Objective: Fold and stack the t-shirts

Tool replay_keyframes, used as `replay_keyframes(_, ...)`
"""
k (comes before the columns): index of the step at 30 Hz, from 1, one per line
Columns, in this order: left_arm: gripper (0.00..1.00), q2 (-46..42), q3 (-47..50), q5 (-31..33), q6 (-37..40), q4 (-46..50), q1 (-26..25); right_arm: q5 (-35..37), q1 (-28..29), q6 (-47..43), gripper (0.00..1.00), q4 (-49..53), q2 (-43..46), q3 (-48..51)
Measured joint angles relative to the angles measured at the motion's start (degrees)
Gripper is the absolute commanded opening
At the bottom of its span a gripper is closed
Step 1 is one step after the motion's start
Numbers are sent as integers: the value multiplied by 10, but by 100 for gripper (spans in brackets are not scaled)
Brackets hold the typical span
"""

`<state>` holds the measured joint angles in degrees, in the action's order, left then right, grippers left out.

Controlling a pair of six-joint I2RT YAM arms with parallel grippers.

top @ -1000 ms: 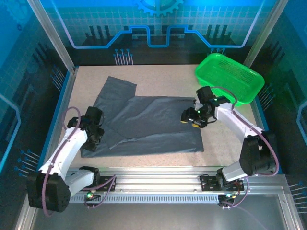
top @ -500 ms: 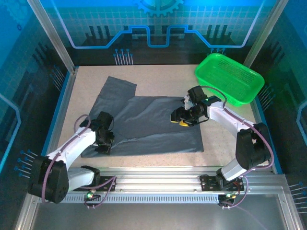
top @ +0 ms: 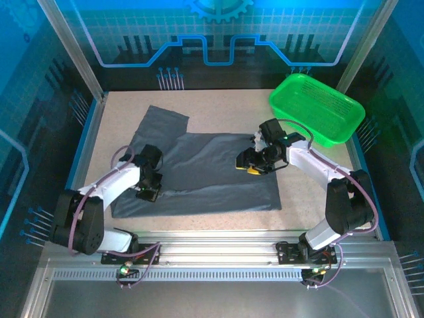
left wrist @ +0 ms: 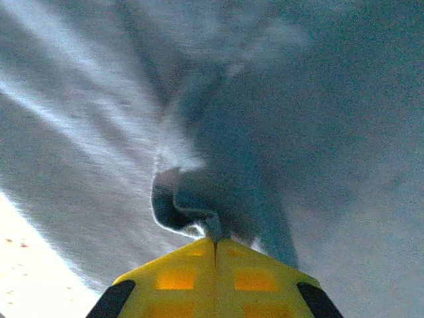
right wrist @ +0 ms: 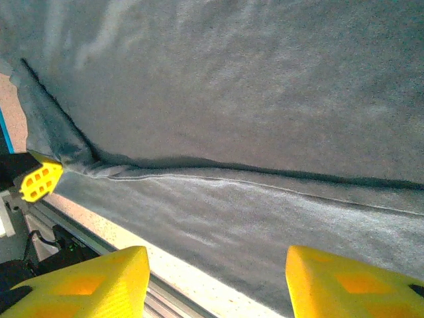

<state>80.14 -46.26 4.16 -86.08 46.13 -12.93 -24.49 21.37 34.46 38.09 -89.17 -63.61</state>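
Pinching a t-shirt (top: 212, 185) fold at lower left, my left gripper (left wrist: 214, 242) seems clamped; I see the right gripper (right wrist: 215, 278) gaping wide.

The left gripper (left wrist: 214, 244) is pinching a fold of t-shirt (left wrist: 311, 119), fingers pressed together, arm bent low; the right gripper (right wrist: 217, 281) is hanging with fingers spread wide.

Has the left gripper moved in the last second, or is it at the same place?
Yes. The left gripper has slid rightward across the grey t-shirt, away from the table's left edge.
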Motion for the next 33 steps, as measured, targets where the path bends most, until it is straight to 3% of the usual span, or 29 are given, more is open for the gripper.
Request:
replay_keyframes(11,0,129,-164,9,209,40,-3,0,-1,0,56,5,0,0)
replay_keyframes(19,0,241,-294,37,374,94,-44,0,-5,0,56,9,0,0)
replay_keyframes(33,0,321,-396,115,518,149,-125,0,-12,0,56,11,0,0)
